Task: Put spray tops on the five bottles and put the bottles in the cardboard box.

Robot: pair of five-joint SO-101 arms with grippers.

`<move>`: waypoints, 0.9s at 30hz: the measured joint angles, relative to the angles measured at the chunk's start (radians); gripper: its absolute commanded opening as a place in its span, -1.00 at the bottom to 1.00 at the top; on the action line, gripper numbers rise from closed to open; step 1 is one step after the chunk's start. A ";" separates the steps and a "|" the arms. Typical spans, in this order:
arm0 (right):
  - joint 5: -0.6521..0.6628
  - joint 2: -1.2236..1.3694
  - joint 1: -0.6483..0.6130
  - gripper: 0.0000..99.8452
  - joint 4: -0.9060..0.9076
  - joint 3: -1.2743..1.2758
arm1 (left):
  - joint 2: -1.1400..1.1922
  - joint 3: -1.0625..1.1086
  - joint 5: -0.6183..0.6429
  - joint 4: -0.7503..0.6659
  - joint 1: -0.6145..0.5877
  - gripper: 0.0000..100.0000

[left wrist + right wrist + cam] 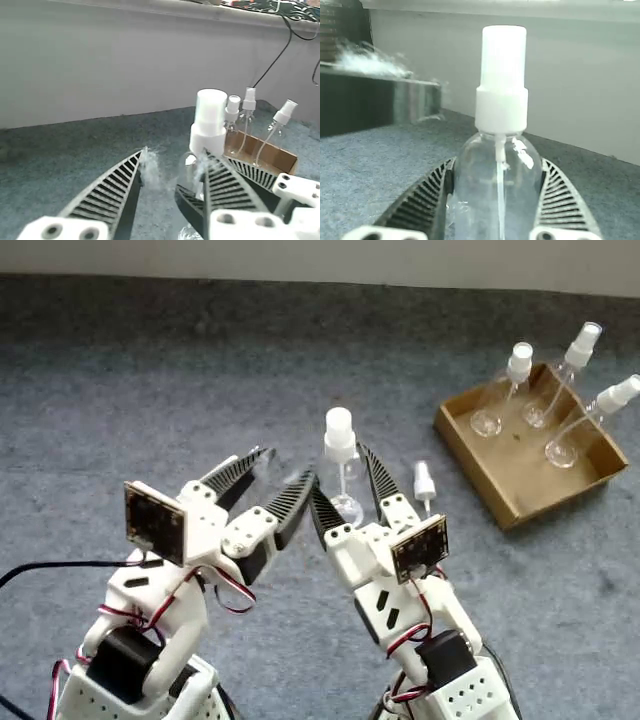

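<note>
One clear bottle (pixel 342 466) stood upright between the fingers of my right gripper (pixel 497 165), which was clamped on its body, near the middle of the grey carpet (pixel 150 370). Its white spray top (pixel 502 75) was on, with the dip tube running down inside. Whether its base touched the carpet I could not tell. My left gripper (pixel 288 466) sat just beside it, jaws spread apart and holding nothing, with pale fluff (pixel 148 162) clinging to both fingertips. On the other side of my right gripper a second spray top (pixel 424 480) stood close by. Its lower end was hidden behind my finger, so I could not say what it rested on. Farther to the right lay the shallow cardboard box (pixel 468 468). It held three more bottles on their bases, each wearing a top: a left bottle (pixel 505 390), a back bottle (pixel 562 375) and a right bottle (pixel 590 423). In the left wrist view my right gripper cut off the box's near end.
</note>
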 measured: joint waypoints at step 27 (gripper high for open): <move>0.000 0.068 0.037 -0.70 -0.002 -0.212 | -0.241 0.411 0.000 -0.037 -0.077 -0.94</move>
